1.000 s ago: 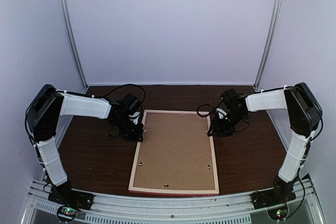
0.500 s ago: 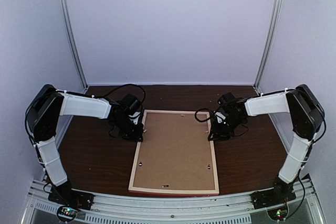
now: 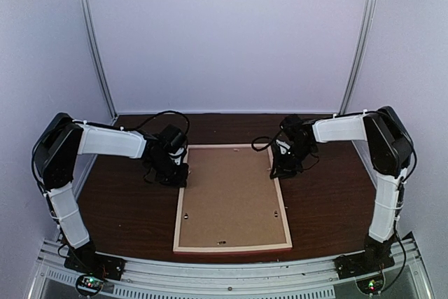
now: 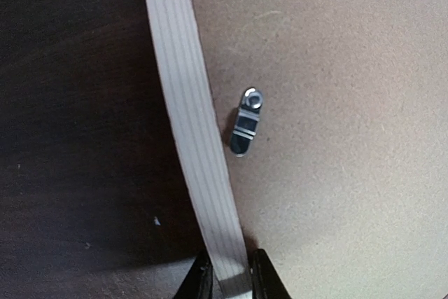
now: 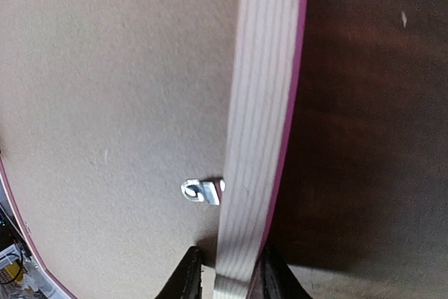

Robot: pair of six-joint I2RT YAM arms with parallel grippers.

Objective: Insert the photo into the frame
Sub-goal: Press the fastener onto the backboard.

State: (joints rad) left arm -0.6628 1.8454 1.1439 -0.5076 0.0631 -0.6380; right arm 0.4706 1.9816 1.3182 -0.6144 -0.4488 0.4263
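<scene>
The frame [image 3: 180, 209] lies face down on the dark table, its brown backing board [image 3: 231, 197] up. My left gripper [image 3: 180, 173] is shut on the pale left rail [image 4: 185, 117] near the far corner, both fingers pressed against it [image 4: 231, 281]. My right gripper [image 3: 276, 171] straddles the right rail [image 5: 262, 103]. Its outer finger is at the pink edge, and a thin dark gap shows at the inner finger [image 5: 190, 274]. The photo is not visible in any view.
A metal turn clip [image 4: 245, 122] sits on the board just inside the left rail, and another clip [image 5: 203, 190] reaches the right rail. White walls and two upright metal posts [image 3: 94, 47] enclose the table.
My right arm has swung left onto the frame's right rail and its jaws have narrowed around it. The frame has shifted slightly away from the near edge. The left gripper has kept its hold.
</scene>
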